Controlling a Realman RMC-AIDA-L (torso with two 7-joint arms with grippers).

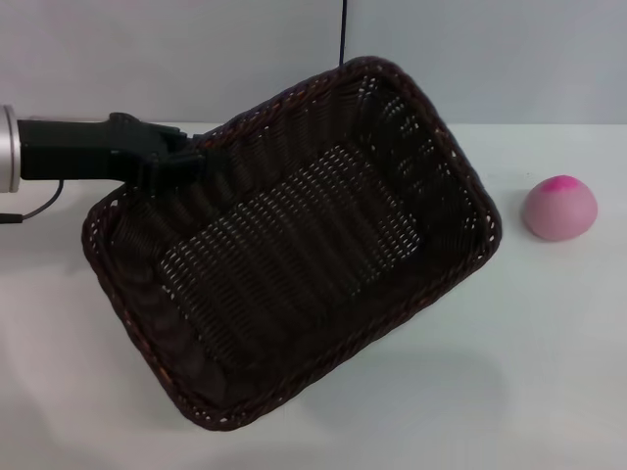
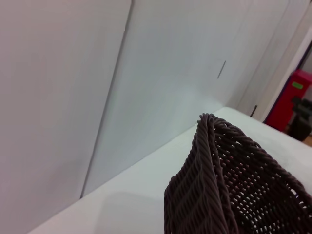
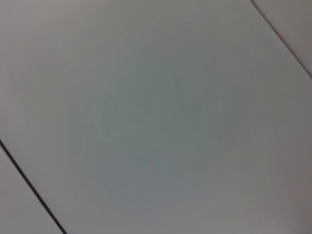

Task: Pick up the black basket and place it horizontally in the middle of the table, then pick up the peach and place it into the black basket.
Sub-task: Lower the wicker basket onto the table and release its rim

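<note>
The black basket (image 1: 294, 245) hangs tilted above the white table (image 1: 549, 372), its open side facing me and a soft shadow under it. My left gripper (image 1: 199, 163) reaches in from the left and is shut on the basket's upper left rim. A corner of the basket also shows in the left wrist view (image 2: 229, 185), above the table (image 2: 131, 195). The pink peach (image 1: 559, 208) sits on the table at the right, apart from the basket. My right gripper is out of view; its wrist view shows only wall panels.
A thin black cable (image 1: 29, 211) hangs at the far left from my left arm. A pale wall (image 1: 490, 59) stands behind the table. A red object (image 2: 292, 97) stands beyond the table's far end.
</note>
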